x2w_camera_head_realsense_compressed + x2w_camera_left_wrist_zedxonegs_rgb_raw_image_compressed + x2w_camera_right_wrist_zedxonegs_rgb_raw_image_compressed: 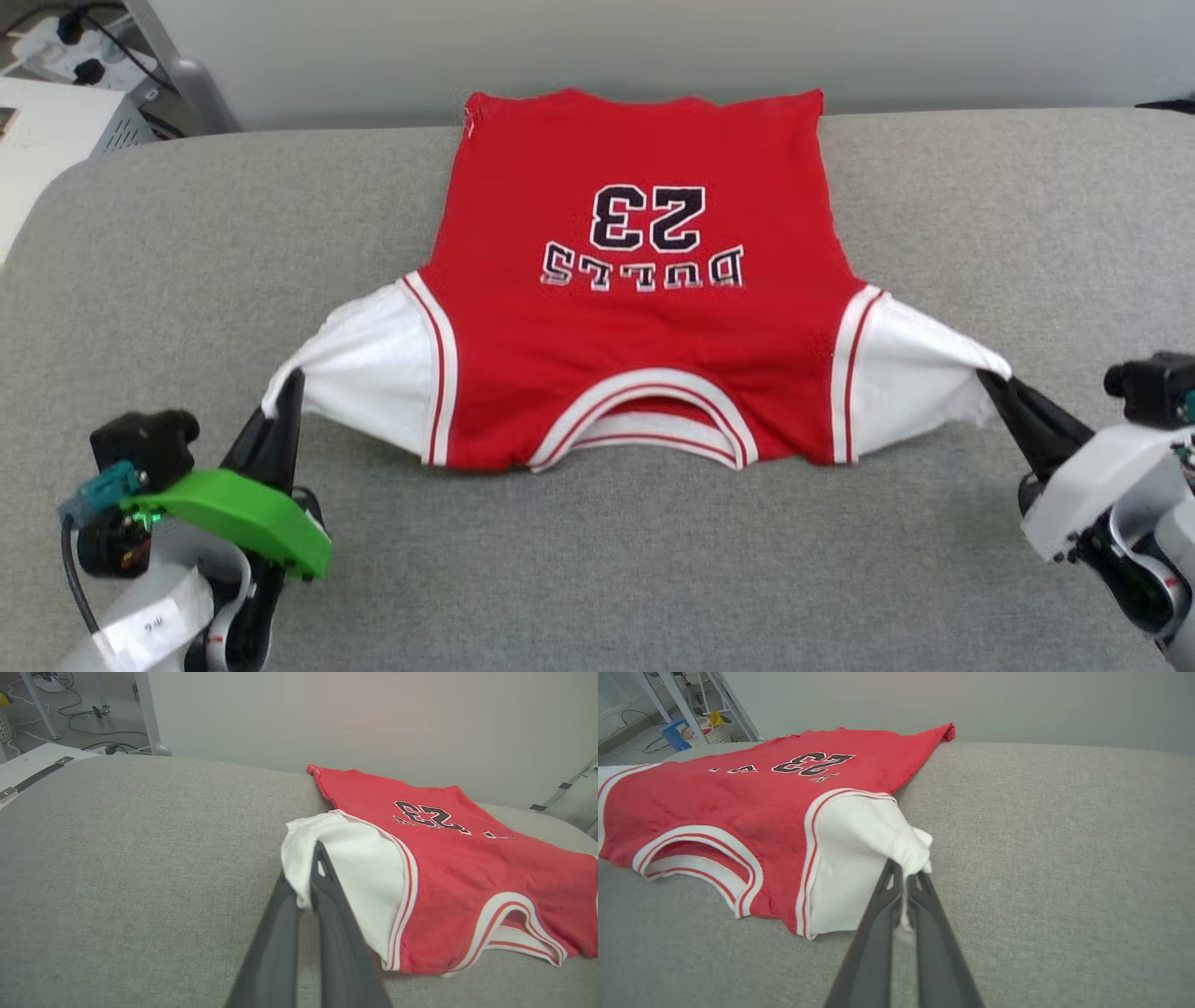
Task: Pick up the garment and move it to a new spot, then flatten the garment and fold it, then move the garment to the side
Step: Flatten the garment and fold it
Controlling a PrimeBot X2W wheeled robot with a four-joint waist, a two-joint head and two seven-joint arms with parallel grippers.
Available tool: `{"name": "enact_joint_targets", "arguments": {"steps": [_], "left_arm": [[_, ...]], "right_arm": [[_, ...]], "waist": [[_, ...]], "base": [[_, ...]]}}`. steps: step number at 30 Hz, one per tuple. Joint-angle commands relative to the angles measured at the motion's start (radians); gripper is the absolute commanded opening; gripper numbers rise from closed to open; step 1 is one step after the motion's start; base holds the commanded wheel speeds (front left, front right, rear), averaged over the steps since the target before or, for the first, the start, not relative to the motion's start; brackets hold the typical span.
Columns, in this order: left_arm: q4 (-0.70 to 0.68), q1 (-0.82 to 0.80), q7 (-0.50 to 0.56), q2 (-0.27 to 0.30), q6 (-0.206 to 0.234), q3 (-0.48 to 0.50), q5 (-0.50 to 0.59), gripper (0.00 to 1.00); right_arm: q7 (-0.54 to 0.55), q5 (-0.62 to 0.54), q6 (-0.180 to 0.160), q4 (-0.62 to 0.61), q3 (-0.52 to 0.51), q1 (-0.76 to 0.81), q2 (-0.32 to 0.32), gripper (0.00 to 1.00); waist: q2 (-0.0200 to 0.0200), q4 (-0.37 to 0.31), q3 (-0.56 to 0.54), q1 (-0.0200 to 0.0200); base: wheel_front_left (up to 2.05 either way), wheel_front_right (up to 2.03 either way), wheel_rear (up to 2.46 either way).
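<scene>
Left gripper is clenched on one white sleeve; the garment lies spread on the grey cushion, hem at its far edge; right gripper pinches the other sleeve. We judge uneven pulling could slip these thin pinches — dropping a sleeve. Wrist views show cloth bunched in each pinch; the head view, the whole spread.
</scene>
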Motion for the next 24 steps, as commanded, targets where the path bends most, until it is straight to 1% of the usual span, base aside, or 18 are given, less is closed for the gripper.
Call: {"name": "enact_joint_targets", "arguments": {"steps": [1,9,16,20,24], "left_arm": [[-0.014,0.041,-0.005,0.011,0.014,0.005,-0.014,0.0],[-0.056,0.207,0.008,0.041,0.058,-0.006,-0.043,0.0],[-0.091,0.318,0.016,0.051,0.088,-0.016,-0.07,0.0],[-0.102,0.339,0.015,0.049,0.101,-0.031,-0.055,0.0],[-0.111,0.317,0.014,0.033,0.102,-0.048,-0.034,0.0]], "right_arm": [[0.006,0.012,-0.001,-0.008,-0.021,0.042,-0.013,0.0],[0.079,0.032,-0.001,-0.07,-0.113,0.269,-0.053,0.0],[0.157,0.036,-0.001,-0.133,-0.212,0.448,-0.057,0.0],[0.224,0.026,-0.001,-0.156,-0.264,0.526,-0.056,0.0],[0.273,-0.002,-0.001,-0.187,-0.317,0.555,-0.032,0.0]], "waist": [[0.0,-0.001,-0.032,0.0001],[0.0,0.005,-0.078,0.0001],[0.0,0.012,-0.095,0.0001],[0.0,0.022,-0.092,0.0001],[0.0,0.03,-0.085,0.0001]], "base": [[0.0,0.0,0.0],[0.0,0.0,0.0],[0.0,0.0,0.0],[0.0,0.0,0.0],[0.0,0.0,0.0]]}}
